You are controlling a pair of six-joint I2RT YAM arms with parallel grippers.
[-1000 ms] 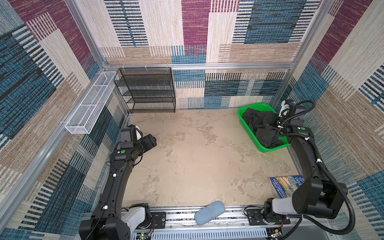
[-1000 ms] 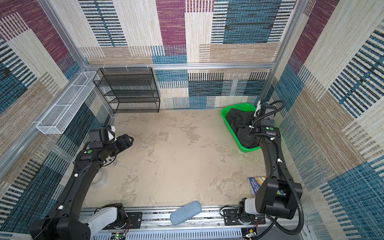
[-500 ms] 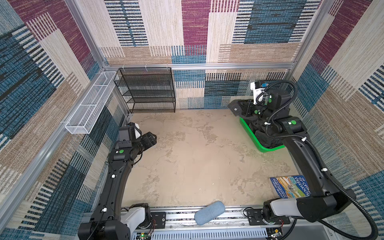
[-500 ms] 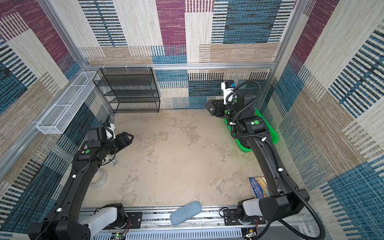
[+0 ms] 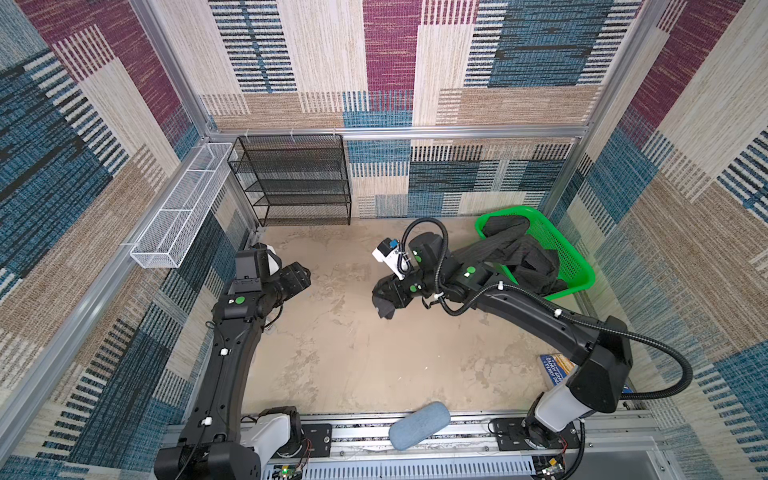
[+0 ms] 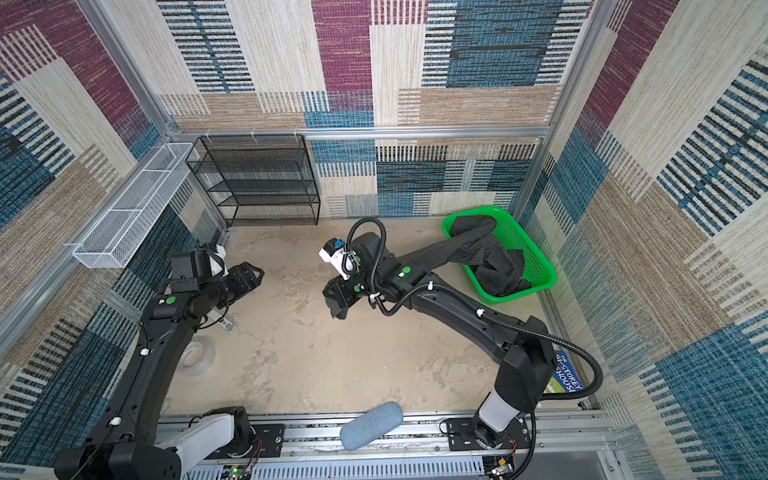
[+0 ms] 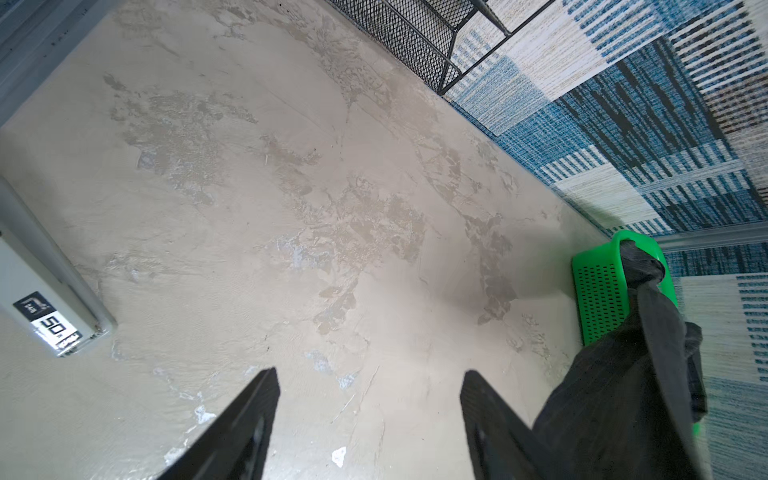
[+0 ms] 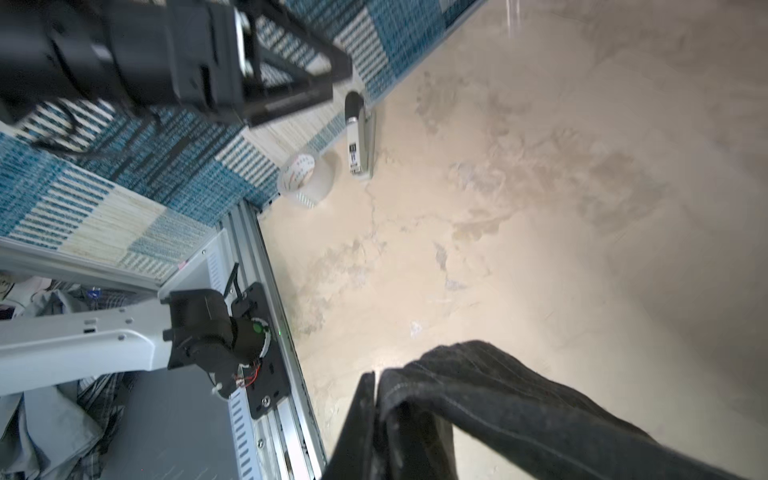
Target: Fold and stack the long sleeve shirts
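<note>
Fabric spilled from the green basket (image 5: 570, 257) at the far right corner of the table (image 5: 353, 353): the shirt (image 5: 517, 255), dark grey with thin pale stripes, lay mostly heaped inside it. 1 length of it stretched out over the rim and above the table to the right gripper (image 5: 384, 299) near the middle, and a short end hung down from there. In the right wrist view the cloth sat tight against 1 finger (image 8: 359, 415) and covered the other, so the fingers looked clamped on the shirt. The left gripper (image 5: 306, 276) hovered over the table's left side, well apart from the shirt, its 2 fingers (image 7: 249, 419) spread wide with nothing between them. A black wire rack (image 5: 299, 183) stood against the back wall.
</note>
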